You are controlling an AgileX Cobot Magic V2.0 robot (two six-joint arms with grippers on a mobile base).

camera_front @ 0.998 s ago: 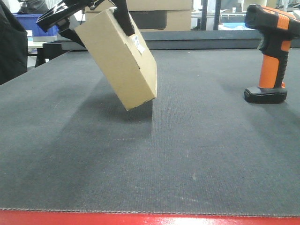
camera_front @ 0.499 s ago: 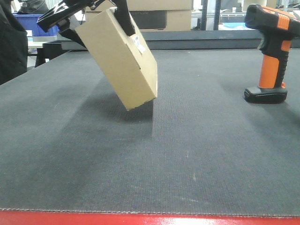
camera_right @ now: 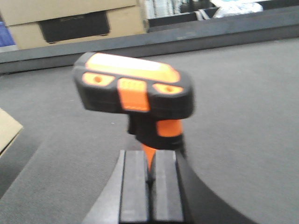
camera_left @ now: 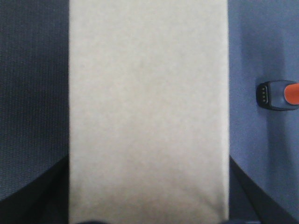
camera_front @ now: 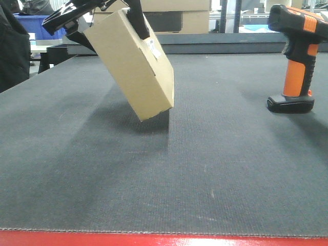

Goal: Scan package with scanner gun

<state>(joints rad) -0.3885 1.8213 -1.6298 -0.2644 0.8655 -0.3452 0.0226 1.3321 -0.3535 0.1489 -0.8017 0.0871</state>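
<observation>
Wide stretch of desk lies open between the tilted package at left and the scanner gun standing at right; stacked boxes line the far edge.

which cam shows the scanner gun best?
Exterior front-facing: the scanner gun stands upright, unoccluded, head to base visible. Right wrist shows only its blurred head close up, handle mostly hidden. Left wrist catches just the base and lower handle at the frame edge.

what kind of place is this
Probably a warehouse or parcel-handling station: a scanner gun stands on a dark mat table, a small cardboard package is held up, and larger cardboard boxes sit behind.
</observation>
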